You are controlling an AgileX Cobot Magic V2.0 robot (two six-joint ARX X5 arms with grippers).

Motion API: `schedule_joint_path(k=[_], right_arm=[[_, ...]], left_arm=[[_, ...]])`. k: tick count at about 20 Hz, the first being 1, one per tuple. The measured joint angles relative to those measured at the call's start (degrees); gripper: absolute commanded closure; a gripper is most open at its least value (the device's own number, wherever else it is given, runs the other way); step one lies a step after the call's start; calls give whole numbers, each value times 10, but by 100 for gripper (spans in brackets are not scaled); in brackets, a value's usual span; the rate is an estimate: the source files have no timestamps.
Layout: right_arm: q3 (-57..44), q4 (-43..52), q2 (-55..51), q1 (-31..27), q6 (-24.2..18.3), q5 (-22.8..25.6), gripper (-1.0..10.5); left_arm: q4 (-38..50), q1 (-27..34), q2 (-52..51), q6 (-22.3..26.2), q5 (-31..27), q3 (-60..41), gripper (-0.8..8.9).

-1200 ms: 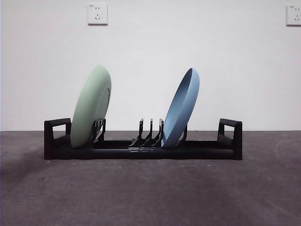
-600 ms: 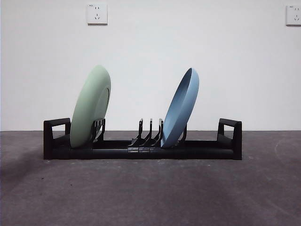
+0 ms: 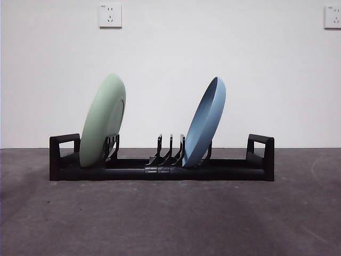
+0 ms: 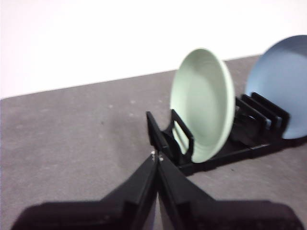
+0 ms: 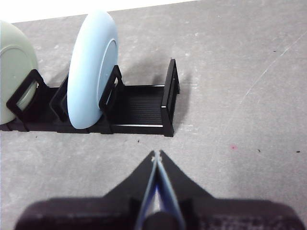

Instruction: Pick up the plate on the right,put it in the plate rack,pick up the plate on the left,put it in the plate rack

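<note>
The black plate rack [image 3: 160, 169] stands across the table's middle, also seen in the left wrist view [image 4: 211, 153] and the right wrist view [image 5: 139, 112]. A pale green plate [image 3: 103, 120] [image 4: 202, 103] leans upright in its left end. A light blue plate [image 3: 205, 122] [image 5: 92, 74] [image 4: 283, 81] leans in the prongs right of centre. My left gripper [image 4: 157, 156] is shut and empty, back from the rack's left handle. My right gripper [image 5: 156, 155] is shut and empty, off the rack's right handle. Neither arm shows in the front view.
A dark grey table surface [image 3: 170, 218] stretches in front of the rack. Behind it is a white wall with two sockets, one [image 3: 110, 15] at the upper left and one [image 3: 333, 17] at the upper right.
</note>
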Motion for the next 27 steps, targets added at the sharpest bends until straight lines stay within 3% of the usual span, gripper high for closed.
schedule_joint_path(k=[3, 8, 14, 27], right_arm=[[0, 0, 0, 0, 0, 0, 946], [0, 0, 0, 0, 0, 0, 946], [0, 0, 0, 0, 0, 0, 946], [0, 0, 0, 0, 0, 0, 946]], left_arm=[[78, 5, -40, -7, 0, -89, 817], [78, 5, -84, -22, 0, -156, 817], [59, 5, -94, -52, 0, -171, 817], [59, 5, -94, -56, 0, -171, 816]])
